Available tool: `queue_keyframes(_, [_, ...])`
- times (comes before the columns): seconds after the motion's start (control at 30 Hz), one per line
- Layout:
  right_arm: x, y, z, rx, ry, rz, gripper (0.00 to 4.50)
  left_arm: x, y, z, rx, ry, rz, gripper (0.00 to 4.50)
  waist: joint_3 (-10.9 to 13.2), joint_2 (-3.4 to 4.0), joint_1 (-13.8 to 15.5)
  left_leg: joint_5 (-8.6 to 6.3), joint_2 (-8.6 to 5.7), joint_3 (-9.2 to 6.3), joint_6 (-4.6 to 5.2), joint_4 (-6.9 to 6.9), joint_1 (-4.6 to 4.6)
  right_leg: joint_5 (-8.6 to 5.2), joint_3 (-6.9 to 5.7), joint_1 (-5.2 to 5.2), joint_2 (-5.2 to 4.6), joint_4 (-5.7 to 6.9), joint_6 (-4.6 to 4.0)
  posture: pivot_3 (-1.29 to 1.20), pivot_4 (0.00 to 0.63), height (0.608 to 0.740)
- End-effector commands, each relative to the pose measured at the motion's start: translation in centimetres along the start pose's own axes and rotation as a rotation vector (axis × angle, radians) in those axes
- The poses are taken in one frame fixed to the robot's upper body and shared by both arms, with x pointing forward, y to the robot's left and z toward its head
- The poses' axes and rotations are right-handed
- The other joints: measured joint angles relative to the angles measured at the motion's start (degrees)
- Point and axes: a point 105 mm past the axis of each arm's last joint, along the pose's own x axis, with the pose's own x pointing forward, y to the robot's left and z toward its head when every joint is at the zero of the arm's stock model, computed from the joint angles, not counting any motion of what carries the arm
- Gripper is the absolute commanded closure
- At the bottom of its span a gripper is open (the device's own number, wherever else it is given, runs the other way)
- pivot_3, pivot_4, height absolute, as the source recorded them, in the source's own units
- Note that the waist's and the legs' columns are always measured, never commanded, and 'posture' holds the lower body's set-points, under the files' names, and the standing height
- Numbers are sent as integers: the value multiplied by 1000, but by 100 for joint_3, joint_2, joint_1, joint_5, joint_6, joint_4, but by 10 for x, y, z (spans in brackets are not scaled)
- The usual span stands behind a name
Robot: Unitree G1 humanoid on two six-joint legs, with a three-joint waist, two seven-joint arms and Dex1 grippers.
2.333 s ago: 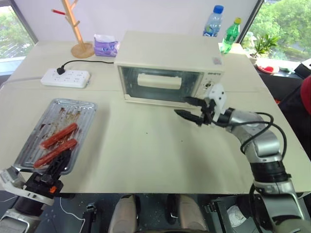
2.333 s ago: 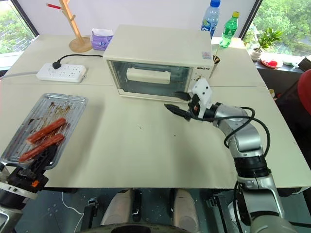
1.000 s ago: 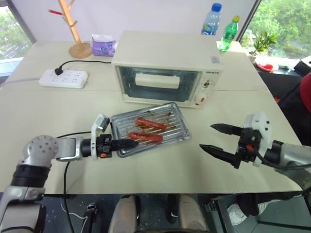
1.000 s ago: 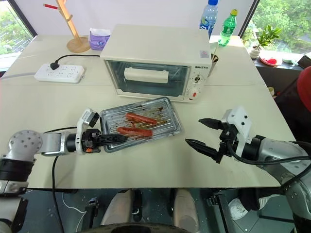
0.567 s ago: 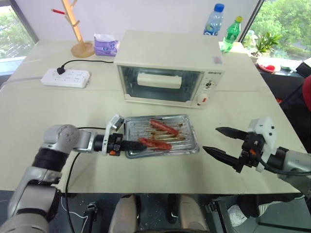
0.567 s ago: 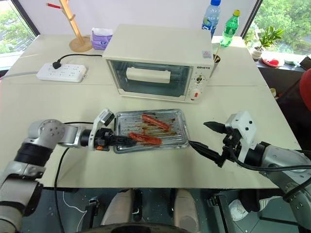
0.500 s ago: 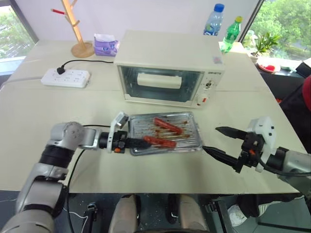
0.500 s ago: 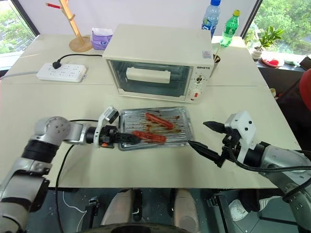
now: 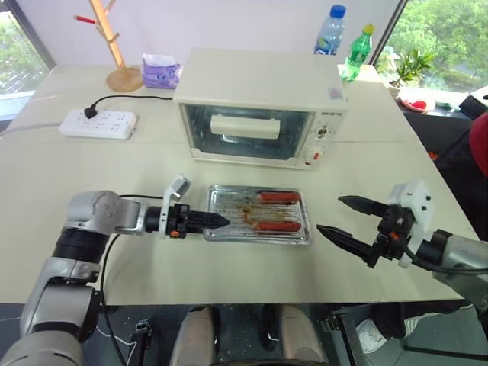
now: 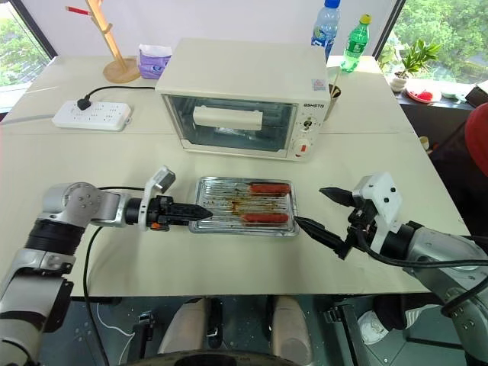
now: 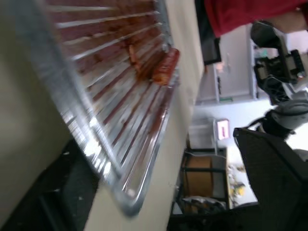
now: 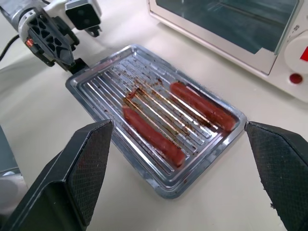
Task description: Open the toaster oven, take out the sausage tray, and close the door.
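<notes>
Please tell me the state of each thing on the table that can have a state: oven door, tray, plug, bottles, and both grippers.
Oven door: closed.
Sausage tray: flat on the table in front of the oven, two sausages on it.
Power strip: one black plug in.
Two bottles: upright, capped.
Left gripper: at the tray's left edge; grip unclear.
Right gripper: open, empty, right of the tray.

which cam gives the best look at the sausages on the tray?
Right wrist view: both sausages lie in full sight on the tray, seen from above. Head views show them smaller. Left wrist view catches the end of one.
</notes>
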Motion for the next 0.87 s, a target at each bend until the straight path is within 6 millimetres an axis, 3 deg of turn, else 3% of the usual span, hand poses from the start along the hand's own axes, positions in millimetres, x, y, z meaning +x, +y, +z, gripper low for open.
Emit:
queue_keyframes(0.03, [1,-1,6,-34,-18,20,0,-29,8,-2,80,-37,104,12,0,1,-2,0,1,-1,0,0,0,0,0,0,0,0,0,0,150,722])
queue_keyframes(0.13, [1,-4,6,-46,-7,35,0,-50,13,-12,199,-33,189,12,-2,4,-10,0,6,-2,-1,-3,4,-1,0,-1,-1,0,-2,0,150,722])
queue_keyframes(0.23, [-1,-10,7,-61,15,58,0,-73,11,-13,430,-17,307,12,-4,6,-6,-1,9,-3,-1,-6,6,-1,1,-4,-7,-2,-5,0,150,722])
queue_keyframes(0.3, [-3,-13,7,-75,31,84,0,-87,0,-9,586,-6,332,12,-3,8,11,-1,9,-3,-2,-7,6,-2,1,-5,-8,-2,-6,0,150,722])
queue_keyframes(0.4, [-5,-27,11,-111,70,105,0,-109,-29,5,800,-3,354,739,2,9,16,-1,9,-1,-3,-7,-1,-1,1,-13,-13,-6,-7,0,150,722])
queue_keyframes(0.47, [-5,-36,20,-120,73,134,0,-121,-50,19,889,-19,382,739,12,4,27,-1,10,0,-3,-5,-4,-1,0,-15,-21,-7,-6,0,150,722])
queue_keyframes(0.63, [-2,-45,32,-140,92,217,0,-130,-77,21,1012,19,389,739,20,26,14,-9,-4,11,10,-16,-7,-2,-1,-13,-42,-22,-1,0,150,722])
queue_keyframes(0.87, [0,-46,29,-170,134,292,0,-143,-86,12,1010,64,384,739,25,23,11,-18,-5,34,28,-18,-8,6,-2,-17,-18,-20,25,0,150,722])
